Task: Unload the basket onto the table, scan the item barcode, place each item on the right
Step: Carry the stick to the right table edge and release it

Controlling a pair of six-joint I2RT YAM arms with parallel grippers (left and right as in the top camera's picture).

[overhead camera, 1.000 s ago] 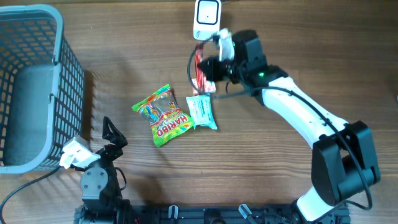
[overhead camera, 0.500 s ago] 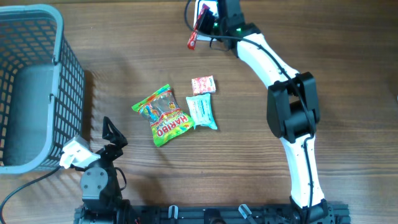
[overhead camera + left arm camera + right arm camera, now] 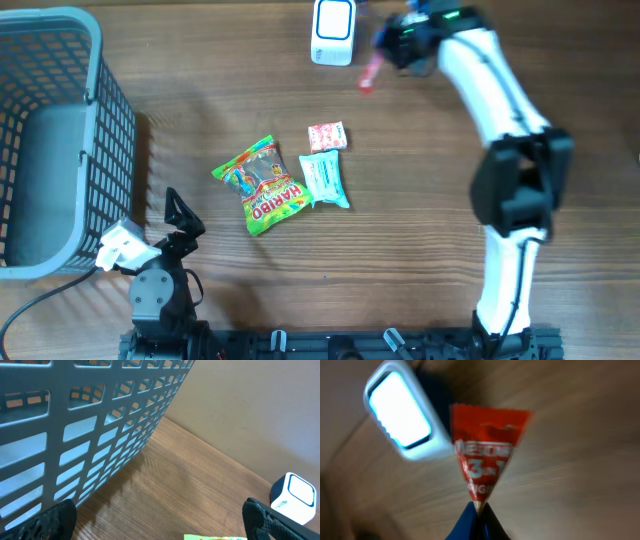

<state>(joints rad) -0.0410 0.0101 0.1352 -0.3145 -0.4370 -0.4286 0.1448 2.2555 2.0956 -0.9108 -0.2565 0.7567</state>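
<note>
The red pack (image 3: 487, 460) is held pinched in the tight-shut right hand (image 3: 477, 512) at 1 o'clock, just beside the white scanner (image 3: 402, 415), prob. with its code already read; the left hand (image 3: 183, 218) is held wide apart, w/ nothing in it, at 7 o'clock.

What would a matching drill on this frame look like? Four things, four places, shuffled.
Things:
1 scanner
2 red sachet
3 Haribo bag
4 basket

Places:
A far left of the overhead view
B pinched in the right gripper
C top edge of the overhead view, near the middle
D beside the teal packet

Pairs: 1-C, 2-B, 3-D, 4-A
</note>
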